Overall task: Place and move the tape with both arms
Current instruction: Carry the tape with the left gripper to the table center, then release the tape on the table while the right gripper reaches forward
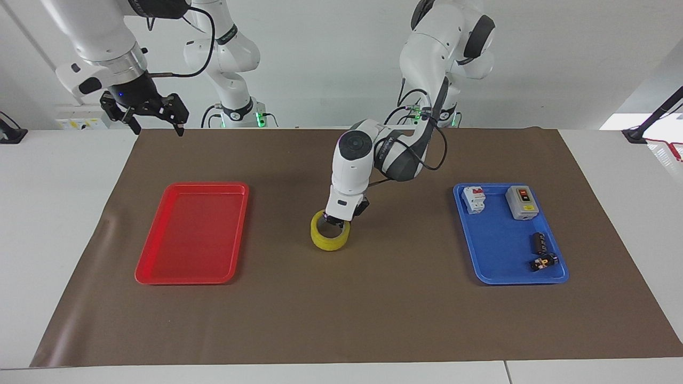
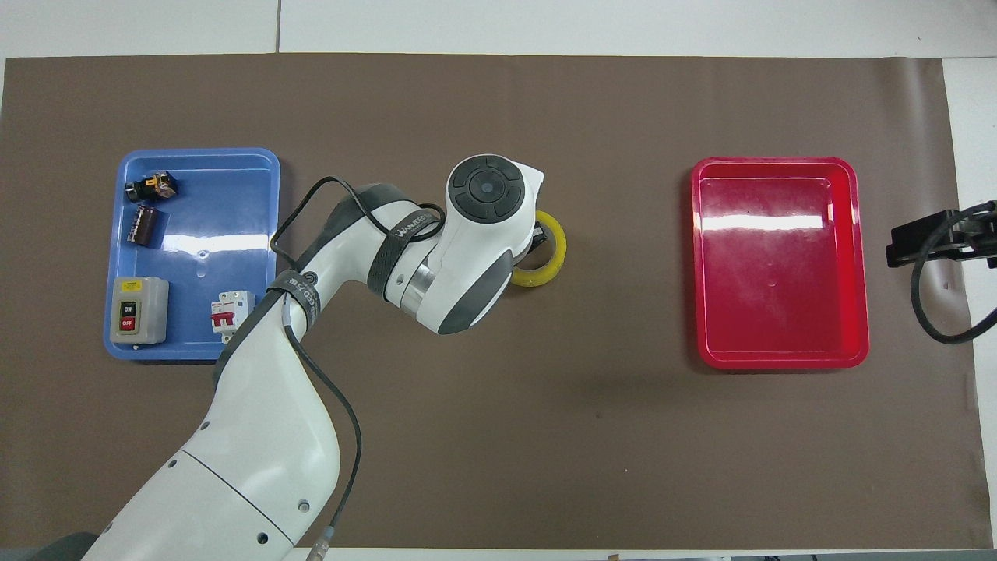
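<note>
At the middle of the brown mat (image 1: pixel 341 314), between the red tray (image 1: pixel 160 273) and the blue tray (image 1: pixel 483 274), sits the tape (image 1: pixel 330 240), flat on its side or very nearly down, well apart from both. Pinched at the rim nearer the robots by the left gripper (image 1: pixel 338 220), one finger inside the ring and one outside, closed on the wall of the roll. Whether fully resting on the mat: cannot tell for sure.

To finish the placing well: lower straight down until the whole bottom edge lies flat, then open the fingers only enough to clear the wall, and lift vertically so the inner finger does not snag the core and drag or tip the roll. Best left where the other arm can reach it, midway to the red tray.

Over the middle of the mat's short edge at the right arm's end, up in the air, waits the right gripper (image 1: pixel 152 114), fingers spread and holding nothing. Untouched in the blue tray: the grey switch box (image 1: pixel 521 202), the white breaker (image 1: pixel 473 199) and small black parts (image 1: pixel 541 250).
</note>
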Robot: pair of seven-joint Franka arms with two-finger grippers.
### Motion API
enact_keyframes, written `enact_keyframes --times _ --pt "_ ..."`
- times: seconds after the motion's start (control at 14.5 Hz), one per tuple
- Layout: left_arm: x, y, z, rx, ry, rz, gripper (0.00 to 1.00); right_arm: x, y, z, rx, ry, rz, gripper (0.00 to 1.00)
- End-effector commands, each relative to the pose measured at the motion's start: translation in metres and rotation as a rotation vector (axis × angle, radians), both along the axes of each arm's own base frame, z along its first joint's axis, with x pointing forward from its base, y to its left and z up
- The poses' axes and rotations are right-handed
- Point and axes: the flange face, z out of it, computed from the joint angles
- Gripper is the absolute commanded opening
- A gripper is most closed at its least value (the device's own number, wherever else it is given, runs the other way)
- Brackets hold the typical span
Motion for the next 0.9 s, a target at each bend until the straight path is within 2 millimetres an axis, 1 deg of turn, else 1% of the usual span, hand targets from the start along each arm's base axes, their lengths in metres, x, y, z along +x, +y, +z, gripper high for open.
enact_keyframes --times 0.0,0.07,0.14,0.21,0.28,0.34,0.41,0.48,0.55,0.62,0.69,0.76,0.83 --pt "-0.002 0.005 0.005 0.002 -0.026 0.013 0.06 -0.003 -0.001 0.000 0.025 -0.021 0.035 1.00" --pt "-0.001 0.005 0.005 -0.004 -0.033 0.014 0.32 -0.003 -0.001 0.001 0.025 -0.024 0.035 1.00" --pt "-0.002 0.006 0.002 -0.005 -0.034 0.016 0.53 -0.003 -0.001 -0.001 0.025 -0.024 0.037 1.00" --pt "-0.001 0.006 0.004 -0.006 -0.037 0.020 0.65 -0.003 -0.001 -0.001 0.025 -0.024 0.041 1.00" --pt "-0.001 0.006 0.007 -0.001 -0.033 0.028 0.75 -0.003 -0.001 0.000 0.025 -0.025 0.047 1.00" --pt "0.002 0.008 0.009 0.007 -0.029 0.034 0.88 -0.003 -0.001 -0.001 0.025 -0.023 0.065 1.00" --pt "0.009 0.016 0.017 0.017 -0.033 0.046 1.00 -0.003 -0.002 0.000 0.024 -0.025 0.078 1.00" --pt "0.018 0.029 0.025 0.032 -0.034 0.065 1.00 -0.003 -0.002 -0.001 0.023 -0.023 0.084 1.00" --pt "0.023 0.041 0.040 0.040 -0.041 0.081 1.00 -0.004 -0.002 -0.001 0.022 -0.023 0.105 1.00" --pt "0.029 0.061 0.061 0.046 -0.043 0.103 1.00 -0.004 -0.002 -0.002 0.023 -0.021 0.122 1.00" --pt "0.037 0.087 0.080 0.055 -0.036 0.136 1.00 -0.004 -0.002 -0.002 0.023 -0.019 0.127 1.00" --pt "0.042 0.115 0.103 0.061 -0.031 0.134 1.00 -0.004 -0.002 -0.002 0.024 -0.019 0.133 1.00" --pt "0.046 0.139 0.120 0.068 -0.023 0.103 1.00 -0.002 0.000 -0.002 0.024 -0.017 0.139 1.00"
